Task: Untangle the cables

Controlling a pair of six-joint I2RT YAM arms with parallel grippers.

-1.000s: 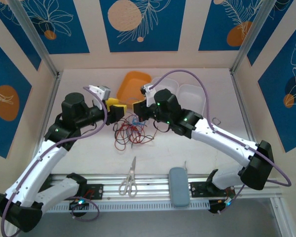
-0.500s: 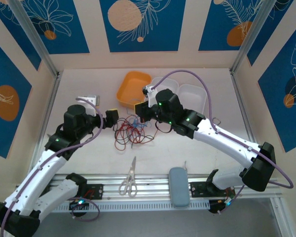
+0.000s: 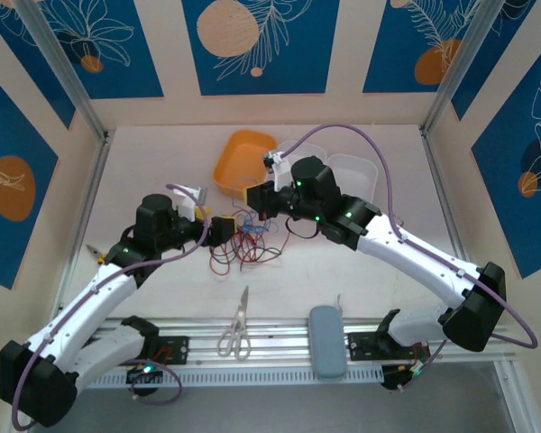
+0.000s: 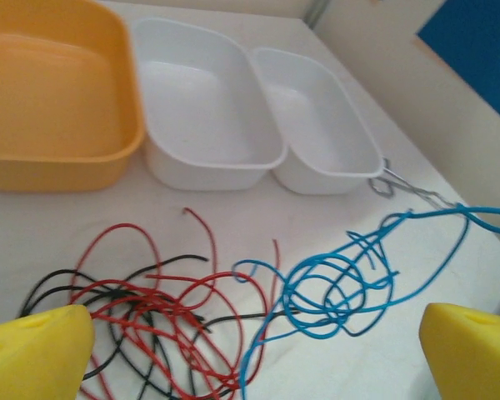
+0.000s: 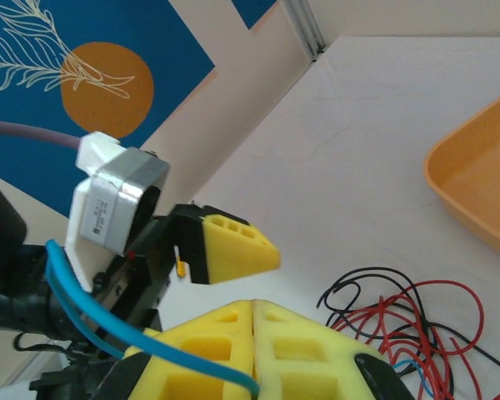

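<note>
A: Pincers?
B: My left gripper (image 4: 254, 350) gapes wide over the tangle, empty. My right gripper (image 5: 254, 321) is clamped on the blue cable (image 4: 333, 287), one strand raised.
A: The others?
B: The red and black cables (image 4: 150, 312) lie knotted on the table (image 4: 358, 367), near the orange tray (image 4: 58, 167). I'd say I'm separating blue. Next, the left pins the red-black bundle and the right draws blue clear.

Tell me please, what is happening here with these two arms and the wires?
Two robot arms are working on a tangle of thin cables on the table. The right hand is shut on the blue cable and holds part of it raised. The left hand hovers open well above the red and black cables, which lie knotted together, with the blue loops overlapping them. Nothing is separated yet.
</note>
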